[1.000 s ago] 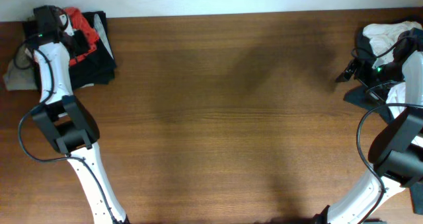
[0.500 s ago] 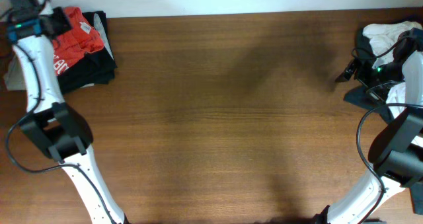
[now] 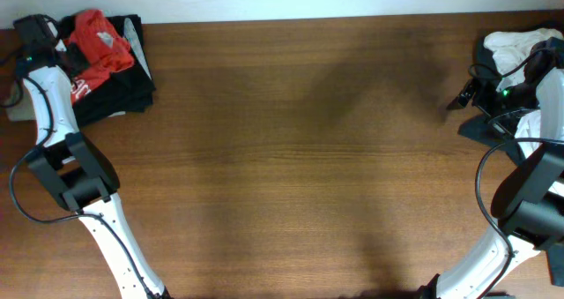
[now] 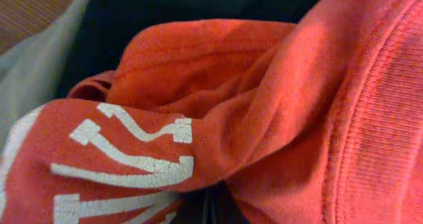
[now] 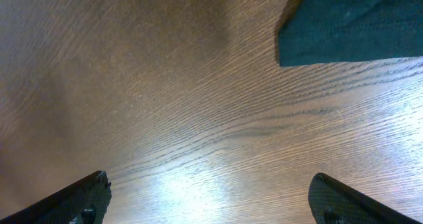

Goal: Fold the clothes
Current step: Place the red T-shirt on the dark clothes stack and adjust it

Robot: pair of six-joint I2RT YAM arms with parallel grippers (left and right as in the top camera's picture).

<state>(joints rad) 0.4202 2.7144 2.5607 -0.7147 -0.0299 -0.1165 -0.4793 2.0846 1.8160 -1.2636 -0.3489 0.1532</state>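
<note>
The clothes lie in two heaps. At the table's far left corner an orange-red T-shirt (image 3: 99, 41) with white lettering is bunched on top of black garments (image 3: 123, 85). My left gripper (image 3: 63, 54) is at the shirt's left side. In the left wrist view the red T-shirt (image 4: 264, 105) fills the frame and my left gripper (image 4: 208, 211) is shut on its fabric, the jaws nearly hidden by cloth. My right gripper (image 5: 211, 204) hangs open over bare wood, left of a dark garment (image 5: 350, 26). From overhead the right gripper (image 3: 462, 97) sits beside the right heap.
A white garment (image 3: 520, 45) and a dark navy one (image 3: 483, 128) are piled at the far right edge. A pale grey cloth (image 3: 19, 112) lies at the left edge beside the black pile. The brown table (image 3: 291, 158) stretches between the two heaps.
My left gripper closed on the red T-shirt and swung towards the far left corner, pulling the shirt up so more of it shows. The right arm has not moved.
</note>
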